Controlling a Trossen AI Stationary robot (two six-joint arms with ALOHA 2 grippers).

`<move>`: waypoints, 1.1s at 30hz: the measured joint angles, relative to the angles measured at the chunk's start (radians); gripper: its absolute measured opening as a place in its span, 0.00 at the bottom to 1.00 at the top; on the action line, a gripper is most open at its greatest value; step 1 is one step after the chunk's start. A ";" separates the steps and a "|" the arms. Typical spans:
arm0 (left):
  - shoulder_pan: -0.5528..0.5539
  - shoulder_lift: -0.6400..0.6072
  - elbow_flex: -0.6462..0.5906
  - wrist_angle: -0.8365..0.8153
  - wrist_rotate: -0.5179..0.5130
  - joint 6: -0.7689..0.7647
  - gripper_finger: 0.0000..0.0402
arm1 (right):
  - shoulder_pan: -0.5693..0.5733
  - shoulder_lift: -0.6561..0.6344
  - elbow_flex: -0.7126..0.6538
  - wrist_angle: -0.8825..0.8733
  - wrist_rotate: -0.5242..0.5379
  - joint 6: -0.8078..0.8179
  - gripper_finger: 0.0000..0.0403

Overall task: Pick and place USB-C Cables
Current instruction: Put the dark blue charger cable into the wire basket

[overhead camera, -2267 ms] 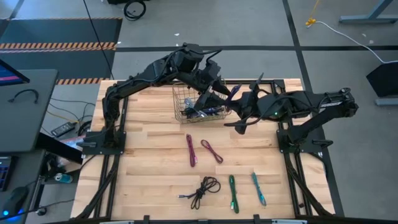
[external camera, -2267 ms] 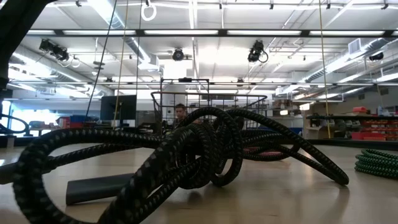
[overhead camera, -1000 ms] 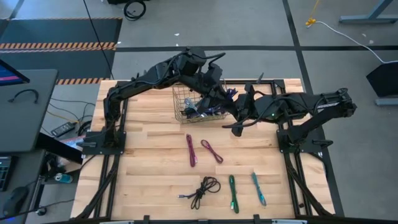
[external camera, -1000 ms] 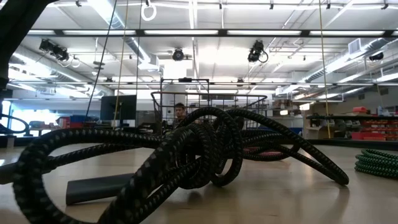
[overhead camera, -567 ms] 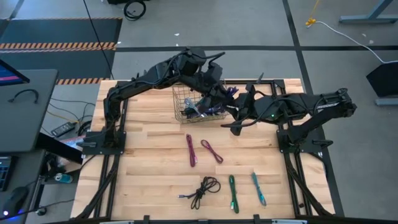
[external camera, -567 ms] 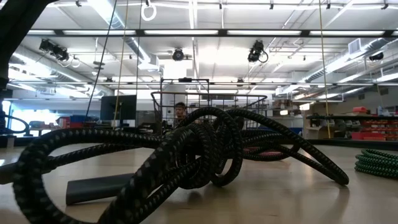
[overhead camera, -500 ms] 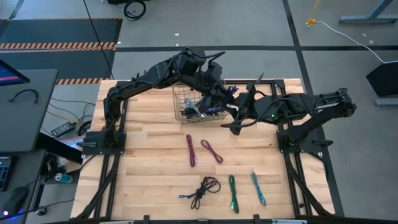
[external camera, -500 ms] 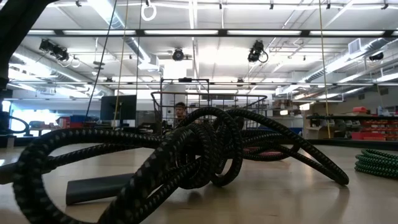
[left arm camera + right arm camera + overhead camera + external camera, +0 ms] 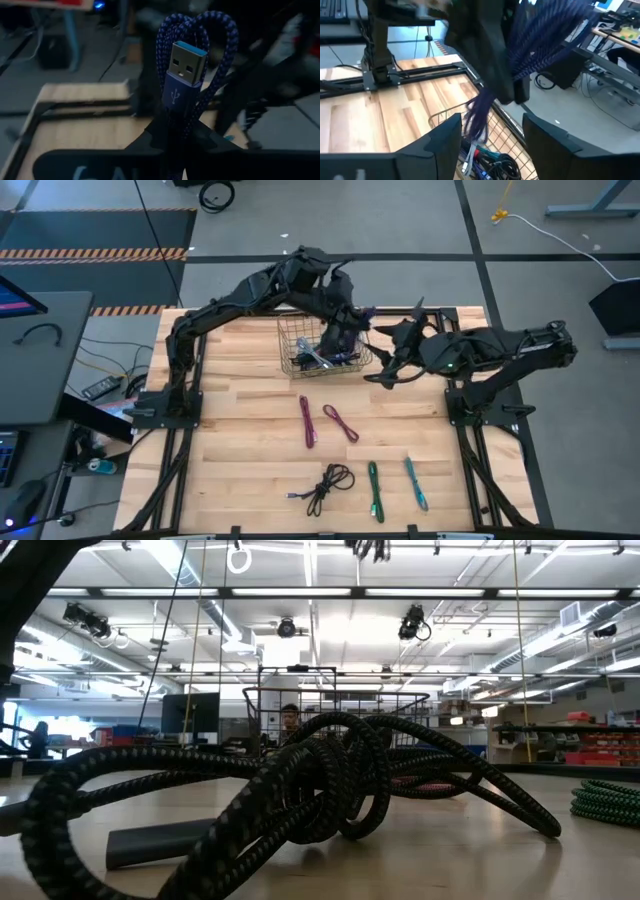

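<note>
Left gripper [image 9: 350, 328]: raised above the wire basket's right side, jaws clamped on a folded blue-purple braided USB cable [image 9: 192, 85], its metal plug and loops standing up past the fingers; in the right wrist view the same cable hangs as a blurred streak from the dark gripper.

Right gripper [image 9: 490, 135]: just right of the basket, near the left gripper, fingers [image 9: 440, 142] spread apart with nothing between them.

Rectangular wire-mesh basket [image 9: 290, 365]: far centre of the light wooden slatted table [image 9: 240, 450], holding a tangle of cables in dark, blue and grey tones.

Cables laid out on the table, nearer than the basket:
- magenta folded cable [image 9: 307, 421], straight, left of centre;
- second magenta cable [image 9: 340, 422], just right of it, angled;
- black braided cable [image 9: 328, 485], loosely coiled, near edge, filling the low view's foreground;
- green cable [image 9: 374, 490], right of the black one;
- teal cable [image 9: 415, 483], right of the green.
</note>
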 joint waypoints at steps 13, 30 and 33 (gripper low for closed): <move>0.100 0.000 0.000 -0.629 -0.509 0.189 0.08 | 0.063 -0.167 0.000 -0.025 0.026 0.005 0.54; 0.134 0.118 -0.002 -0.552 -0.519 0.319 0.08 | 0.066 -0.179 0.001 -0.047 0.010 0.016 0.54; 0.130 0.181 -0.002 -0.535 -0.516 0.331 0.08 | 0.066 -0.174 0.001 -0.046 -0.009 0.039 0.54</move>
